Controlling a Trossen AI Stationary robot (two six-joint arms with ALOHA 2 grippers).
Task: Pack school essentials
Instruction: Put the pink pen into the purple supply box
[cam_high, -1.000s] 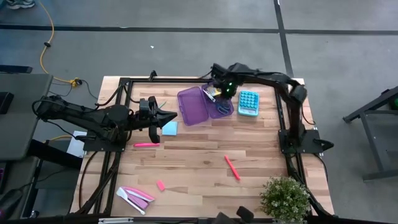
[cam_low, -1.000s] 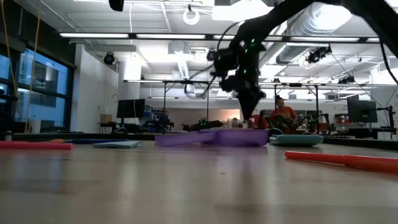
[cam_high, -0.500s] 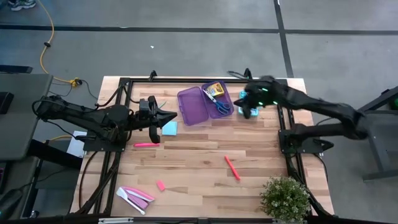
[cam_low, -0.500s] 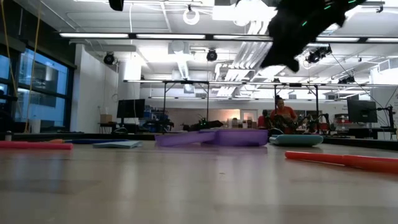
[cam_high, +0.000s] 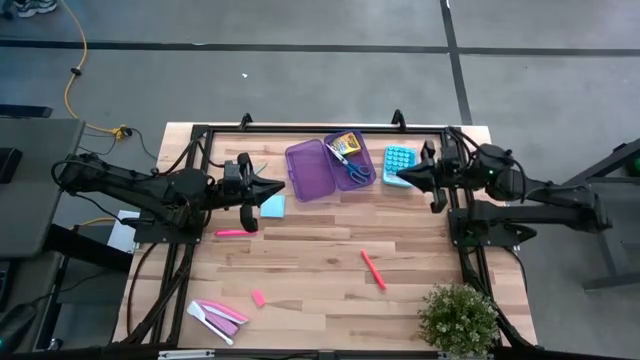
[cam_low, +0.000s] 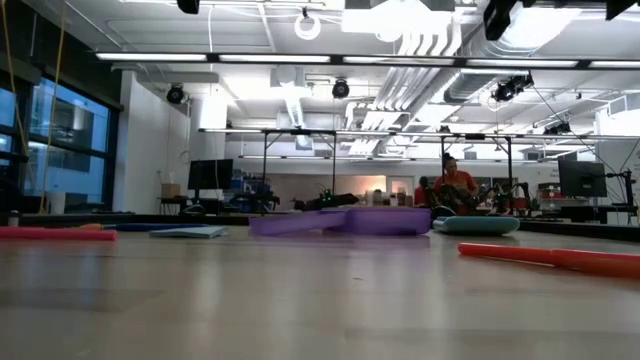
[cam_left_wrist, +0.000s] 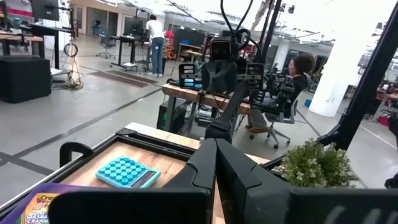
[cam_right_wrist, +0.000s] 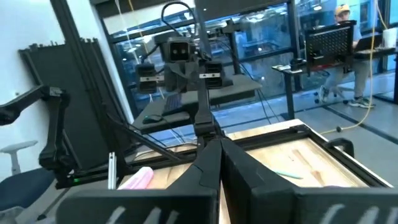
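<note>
— While both arms hang idle, what's left loose, front edge first?
— Small pink eraser (cam_high: 258, 298) near the front, just beside the flat pink-and-white pieces (cam_high: 218, 315). Then one pink marker (cam_high: 373, 269) mid-table, another marker (cam_high: 235, 232) toward the left. Light-blue notepad (cam_high: 272, 206) just under the left gripper (cam_high: 278, 185), fingers pressed together, holding nothing.
— And packed?
— Farther back, the purple case (cam_high: 331, 167) lies open; blue-handled scissors (cam_high: 353, 168) and yellow crayon box (cam_high: 343, 145) sit in its tray.
— Right side?
— Right gripper (cam_high: 403, 178), fingers closed and empty, beside the calculator (cam_high: 398, 160).
— Verdict?
— Under half done, I judge. Pencils not made out.
</note>
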